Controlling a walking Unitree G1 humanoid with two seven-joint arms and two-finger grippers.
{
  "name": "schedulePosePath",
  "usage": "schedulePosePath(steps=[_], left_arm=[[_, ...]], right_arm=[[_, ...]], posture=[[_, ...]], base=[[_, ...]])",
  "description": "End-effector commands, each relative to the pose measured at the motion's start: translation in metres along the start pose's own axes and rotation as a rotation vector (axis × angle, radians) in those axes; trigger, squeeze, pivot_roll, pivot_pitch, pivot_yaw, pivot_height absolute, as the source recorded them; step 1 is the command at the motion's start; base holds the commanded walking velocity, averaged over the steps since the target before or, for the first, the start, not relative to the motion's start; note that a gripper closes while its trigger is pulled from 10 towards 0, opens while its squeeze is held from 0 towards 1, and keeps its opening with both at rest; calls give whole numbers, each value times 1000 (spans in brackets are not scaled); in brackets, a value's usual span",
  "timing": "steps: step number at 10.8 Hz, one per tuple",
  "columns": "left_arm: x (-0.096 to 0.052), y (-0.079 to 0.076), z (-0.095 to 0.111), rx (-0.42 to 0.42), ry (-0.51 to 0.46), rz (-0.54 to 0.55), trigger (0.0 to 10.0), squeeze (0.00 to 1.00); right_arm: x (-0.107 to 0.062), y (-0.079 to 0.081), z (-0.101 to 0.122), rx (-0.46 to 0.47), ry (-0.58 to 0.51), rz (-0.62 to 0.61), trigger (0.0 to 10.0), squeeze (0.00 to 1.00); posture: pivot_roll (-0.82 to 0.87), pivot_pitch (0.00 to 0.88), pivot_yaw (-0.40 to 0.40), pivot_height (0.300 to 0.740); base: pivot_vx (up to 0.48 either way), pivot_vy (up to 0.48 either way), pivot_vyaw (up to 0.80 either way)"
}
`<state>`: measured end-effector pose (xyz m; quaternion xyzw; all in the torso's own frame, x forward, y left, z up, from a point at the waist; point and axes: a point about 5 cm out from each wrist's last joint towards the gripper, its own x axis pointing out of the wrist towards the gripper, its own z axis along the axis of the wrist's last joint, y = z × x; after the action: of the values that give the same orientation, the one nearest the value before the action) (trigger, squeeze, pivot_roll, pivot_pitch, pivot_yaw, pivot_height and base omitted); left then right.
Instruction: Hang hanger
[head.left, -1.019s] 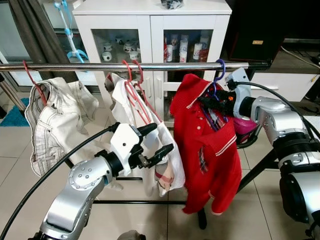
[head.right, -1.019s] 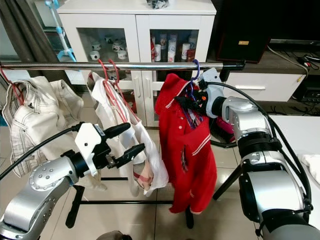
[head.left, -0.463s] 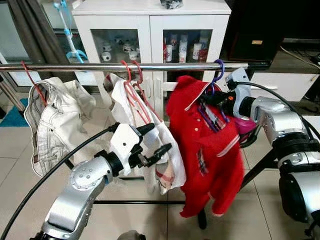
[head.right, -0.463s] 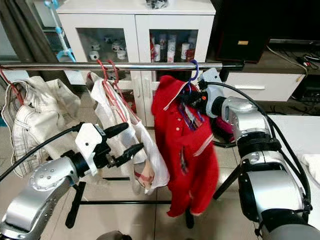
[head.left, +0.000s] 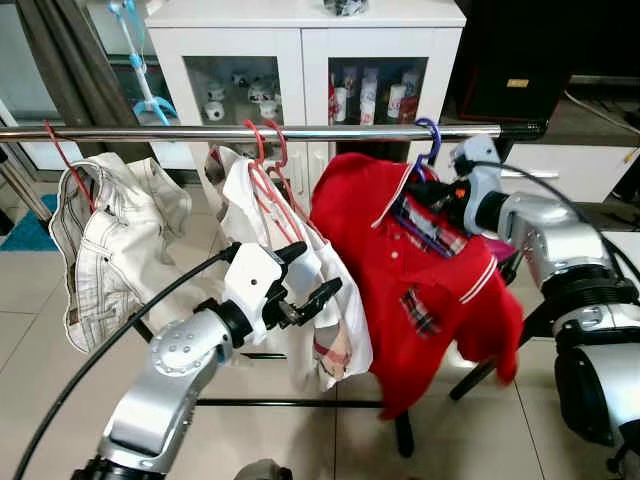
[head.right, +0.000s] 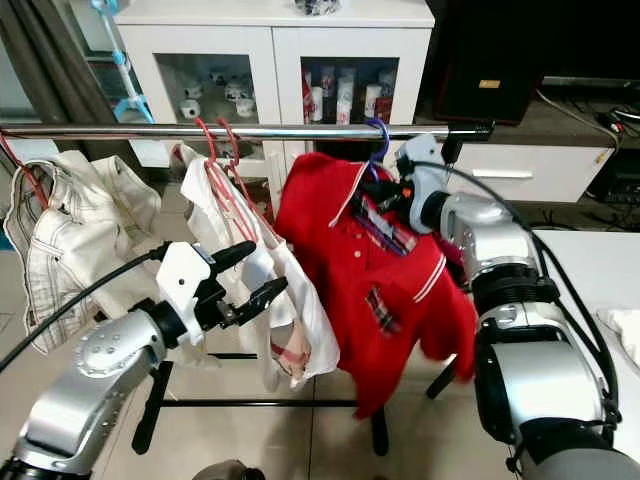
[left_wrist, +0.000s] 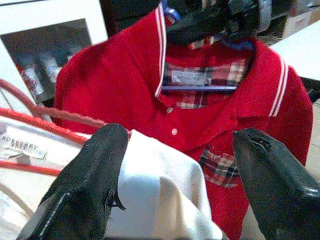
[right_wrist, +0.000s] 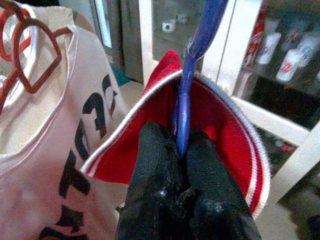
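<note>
Left eye view: metal clothes rail (head.left: 150, 132) across, red polo shirt (head.left: 400, 270) swung out tilted below it. Blue hanger (right_wrist: 192, 65) hooked over rail, neck pinched between closed right gripper (right_wrist: 181, 150) fingers. Left gripper (head.left: 312, 275) spread apart, just before white shirt (head.left: 320, 300).

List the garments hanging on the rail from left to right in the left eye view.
Cream jacket → white shirt on red hangers → red polo shirt on the blue hanger, which the right gripper clamps.
</note>
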<state>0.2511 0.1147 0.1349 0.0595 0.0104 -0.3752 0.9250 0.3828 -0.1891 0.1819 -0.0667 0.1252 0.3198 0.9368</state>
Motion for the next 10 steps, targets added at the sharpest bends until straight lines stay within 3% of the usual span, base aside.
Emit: schedulePosePath(steps=[1, 3, 5, 7, 10], left_arm=[[-3, 3, -4, -14, 20, 32, 10000, 0], [-7, 5, -13, -67, 44, 108, 10000, 0], [-9, 5, -17, -84, 56, 143, 10000, 0], [-10, 1, -21, -96, 68, 130, 10000, 0], [-16, -1, -29, -65, 101, 157, 10000, 0]], right_arm=[[-5, -2, 17, -39, -60, -12, 0, 0], [-17, 0, 31, -56, -123, -16, 0, 0], [-26, 11, 28, -65, -122, 10, 0, 0], [-41, 38, -6, -29, -61, 26, 0, 0], [-60, 51, -29, 45, -79, -125, 0, 0]], posture=[[-50, 0, 43, 740], [-41, 0, 31, 740], [-40, 0, 33, 740], [-52, 0, 56, 740], [-66, 0, 58, 740]], base=[[0, 0, 0], [0, 0, 0], [0, 0, 0], [0, 0, 0], [0, 0, 0]])
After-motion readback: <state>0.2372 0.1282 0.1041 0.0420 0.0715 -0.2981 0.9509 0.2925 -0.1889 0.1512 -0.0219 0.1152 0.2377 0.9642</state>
